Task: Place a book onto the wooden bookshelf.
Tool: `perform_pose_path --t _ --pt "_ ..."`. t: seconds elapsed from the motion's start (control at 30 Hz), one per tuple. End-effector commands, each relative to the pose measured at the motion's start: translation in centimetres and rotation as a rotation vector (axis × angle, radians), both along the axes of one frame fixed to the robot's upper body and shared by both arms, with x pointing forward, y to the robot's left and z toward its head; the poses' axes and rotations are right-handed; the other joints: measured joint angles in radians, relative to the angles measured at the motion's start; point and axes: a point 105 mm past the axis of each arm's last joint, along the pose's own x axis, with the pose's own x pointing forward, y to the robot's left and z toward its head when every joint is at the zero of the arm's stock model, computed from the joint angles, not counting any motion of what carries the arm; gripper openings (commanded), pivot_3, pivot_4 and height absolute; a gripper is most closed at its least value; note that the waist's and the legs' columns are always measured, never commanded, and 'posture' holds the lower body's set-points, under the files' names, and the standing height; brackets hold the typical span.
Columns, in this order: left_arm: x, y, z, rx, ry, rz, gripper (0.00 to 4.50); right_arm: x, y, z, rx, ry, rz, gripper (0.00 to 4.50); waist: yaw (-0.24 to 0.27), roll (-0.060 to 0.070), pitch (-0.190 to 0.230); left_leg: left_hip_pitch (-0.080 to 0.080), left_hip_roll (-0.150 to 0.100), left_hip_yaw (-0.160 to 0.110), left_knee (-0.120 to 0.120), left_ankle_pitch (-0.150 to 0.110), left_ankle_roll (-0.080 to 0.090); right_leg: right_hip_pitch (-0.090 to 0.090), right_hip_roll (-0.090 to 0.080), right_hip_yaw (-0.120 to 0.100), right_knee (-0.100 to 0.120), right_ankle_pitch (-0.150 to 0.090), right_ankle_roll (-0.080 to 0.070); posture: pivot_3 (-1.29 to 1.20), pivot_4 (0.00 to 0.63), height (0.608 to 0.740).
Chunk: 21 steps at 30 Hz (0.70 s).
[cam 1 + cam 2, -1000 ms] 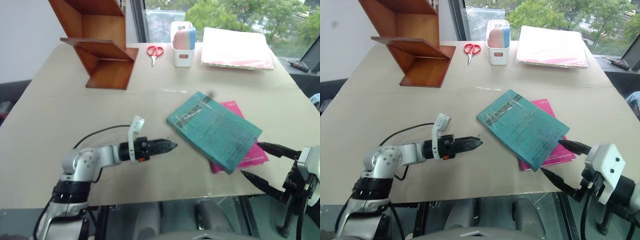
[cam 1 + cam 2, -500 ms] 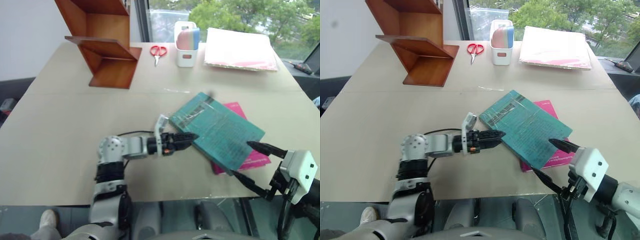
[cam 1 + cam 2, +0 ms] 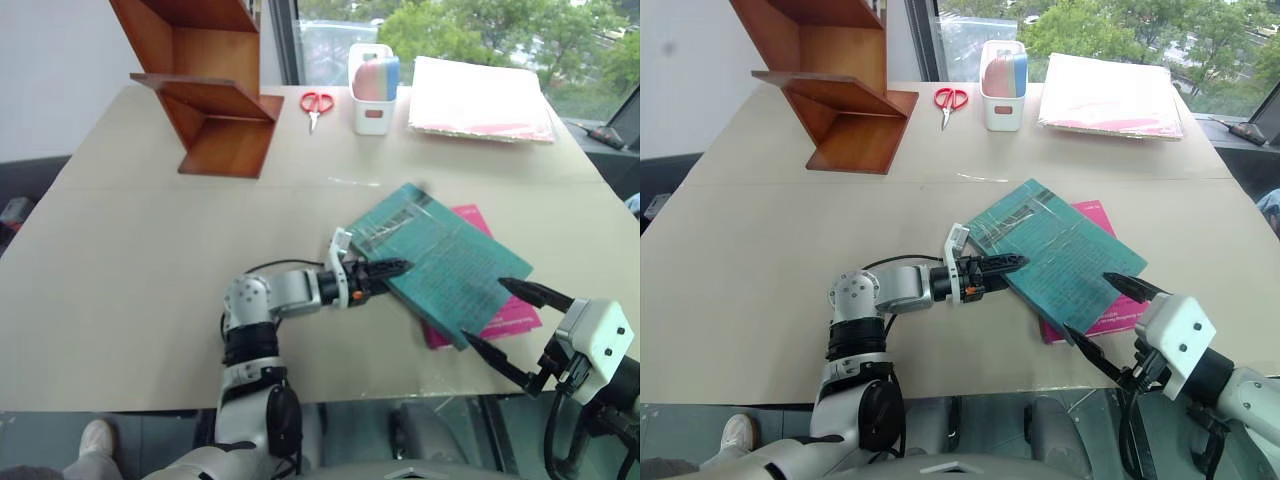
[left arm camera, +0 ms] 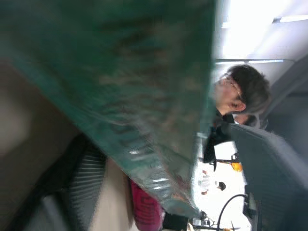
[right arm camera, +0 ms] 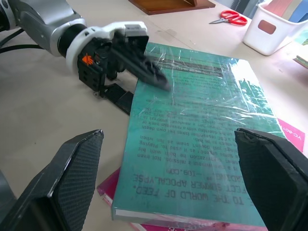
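Since earlier, the left pincer (image 3: 1015, 264) has been brought onto the book (image 3: 1060, 260), straddling its edge half-closed; the right pincer (image 3: 1108, 312) is spread. A shallow bite could let the glossy cover slip.

Book (image 3: 440, 265) right of centre on the desk (image 3: 130, 260), atop a thinner book (image 3: 505, 318) toward the right edge. Bookshelf (image 3: 205, 85) at the far left corner. Along the far edge, left to right: scissors (image 3: 317, 103), bin (image 3: 373, 87), paper stack (image 3: 480, 98). Left gripper (image 3: 390, 270) at the book's left edge; right gripper (image 3: 500, 320) at the near right edge.
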Motion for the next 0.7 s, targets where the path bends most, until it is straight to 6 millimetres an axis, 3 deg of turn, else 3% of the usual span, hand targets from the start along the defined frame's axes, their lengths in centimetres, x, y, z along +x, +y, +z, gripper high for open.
perform_pose_path --t 0.03,0.17,0.3,0.43,0.7 --pt "0.9 0.3 -0.4 -0.001 0.019 0.077 1.8 0.1 0.1 0.9 -0.01 -0.058 0.001 4.5 0.0 0.0 0.0 0.0 0.0 0.0 0.0 0.0 0.0 0.0 0.0 0.0 0.0 0.0 0.0 0.0 0.15 0.74" --pt "1.7 0.9 0.2 -0.018 0.003 0.129 0.04 0.5 0.0 1.0 -0.008 -0.067 0.004 4.5 0.0 -0.003 -0.002 0.0 0.0 0.0 0.0 0.0 0.0 0.0 0.0 0.0 0.0 0.0 0.0 0.0 0.15 0.74" --pt "2.2 2.3 1.3 -0.019 -0.059 0.155 0.04 1.1 0.0 1.0 -0.005 -0.081 0.017 4.5 -0.005 -0.004 -0.002 0.0 0.0 0.0 0.001 0.0 0.0 0.0 0.0 0.0 0.0 0.0 0.0 0.0 0.15 0.74" --pt "2.6 4.6 4.7 -0.042 -0.243 0.149 0.04 2.0 0.0 1.2 0.014 -0.099 0.029 4.5 -0.01 -0.004 -0.001 0.001 0.0 -0.002 0.0 0.0 0.0 0.0 0.001 0.001 0.001 0.0 0.0 0.0 0.15 0.74" --pt "2.5 9.3 14.3 0.104 -1.035 0.041 0.04 3.8 0.3 2.4 0.126 -0.156 0.074 4.5 0.006 -0.003 0.0 -0.002 0.0 0.0 -0.003 0.0 -0.001 -0.002 0.001 0.001 -0.001 0.0 -0.001 0.0 0.15 0.74"
